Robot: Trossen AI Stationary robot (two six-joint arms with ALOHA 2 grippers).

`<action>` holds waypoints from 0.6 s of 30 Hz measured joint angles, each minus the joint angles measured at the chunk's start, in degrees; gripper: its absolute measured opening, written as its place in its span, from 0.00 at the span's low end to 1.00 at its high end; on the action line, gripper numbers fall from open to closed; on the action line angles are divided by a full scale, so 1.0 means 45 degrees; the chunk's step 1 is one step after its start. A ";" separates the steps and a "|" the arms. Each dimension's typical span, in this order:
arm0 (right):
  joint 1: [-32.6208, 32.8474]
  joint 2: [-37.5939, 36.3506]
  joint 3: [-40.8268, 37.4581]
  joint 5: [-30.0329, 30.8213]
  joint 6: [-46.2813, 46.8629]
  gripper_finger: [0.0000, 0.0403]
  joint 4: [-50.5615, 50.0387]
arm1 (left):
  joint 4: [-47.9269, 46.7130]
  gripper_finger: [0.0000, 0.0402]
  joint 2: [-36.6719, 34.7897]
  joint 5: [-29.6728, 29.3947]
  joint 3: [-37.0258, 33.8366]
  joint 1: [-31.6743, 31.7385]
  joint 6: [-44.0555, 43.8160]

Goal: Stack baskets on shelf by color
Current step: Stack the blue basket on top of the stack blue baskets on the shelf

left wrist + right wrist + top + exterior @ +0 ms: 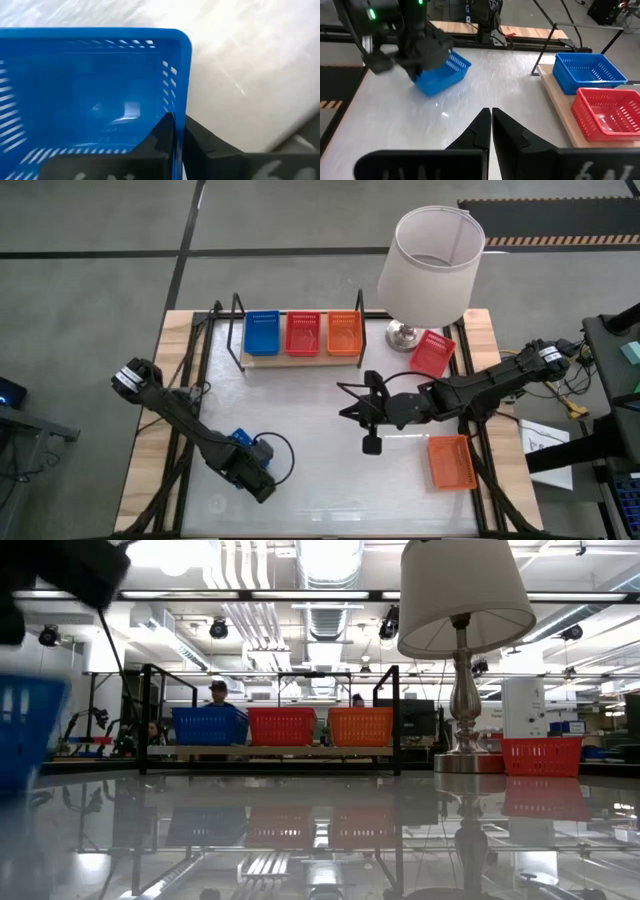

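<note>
A blue basket (95, 100) sits at the table's near left, with my left gripper (180, 137) shut on one of its walls; the high view shows that gripper (250, 458) above the basket (240, 440). On the far side of the table, the shelf (300, 361) holds a blue basket (262, 332), a red one (302, 332) and an orange one (344, 332) side by side. My right gripper (491, 117) hangs shut over the middle of the table and holds nothing. My left gripper pinches one side wall (181, 95) of the blue basket, with one finger (164, 131) inside the basket and the other (202, 142) outside. The fingers come from above, pointing steeply down. The right wrist view shows the basket (440, 77) tilted under the gripper. Whether it still touches the table I cannot tell.
A lamp with a white shade (432, 265) stands at the far right, and a red basket (432, 352) lies beside its base. An orange basket (451, 462) lies at the near right. People show in the room behind the shelf (218, 690).
</note>
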 joint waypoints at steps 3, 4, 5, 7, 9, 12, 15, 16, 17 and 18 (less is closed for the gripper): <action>0.0000 0.0000 0.0000 0.0004 -0.0003 0.02 -0.0123 | -0.1280 0.00 -0.0431 0.0172 0.1148 0.0000 0.1071; 0.0000 0.0000 0.0000 0.0004 -0.0016 0.02 -0.0126 | -0.1837 0.00 -0.0586 0.0182 0.1611 0.0005 0.1502; 0.0000 0.0000 0.0000 0.0004 -0.0021 0.02 -0.0123 | -0.2454 0.00 -0.0707 0.0179 0.2179 0.0032 0.2102; 0.0000 0.0000 0.0000 0.0004 -0.0026 0.02 -0.0126 | -0.3438 0.00 -0.0903 0.0021 0.3451 0.0069 0.3716; 0.0000 0.0000 0.0000 0.0009 -0.0035 0.02 -0.0123 | -0.4466 0.00 -0.1024 -0.0360 0.4874 0.0106 0.5733; 0.0000 0.0000 0.0000 0.0044 -0.0035 0.02 -0.0123 | -0.6299 0.00 -0.1052 -0.2146 0.6788 0.0295 0.8037; 0.0000 0.0000 0.0000 0.0434 0.0001 0.02 -0.0128 | -0.8237 0.00 -0.1058 -0.4430 0.7874 0.0872 1.0422; 0.0000 0.0000 0.0000 0.0631 -0.0004 0.02 -0.0123 | -0.8803 0.00 -0.1099 -0.5120 0.8030 0.1175 1.1305; 0.0000 0.0000 0.0000 0.0862 -0.0002 0.02 -0.0123 | -0.9293 0.00 -0.1178 -0.5700 0.8081 0.1536 1.2182; 0.0000 0.0000 0.0000 0.1111 -0.0001 0.02 -0.0123 | -0.9411 0.00 -0.1337 -0.6117 0.8040 0.2029 1.3213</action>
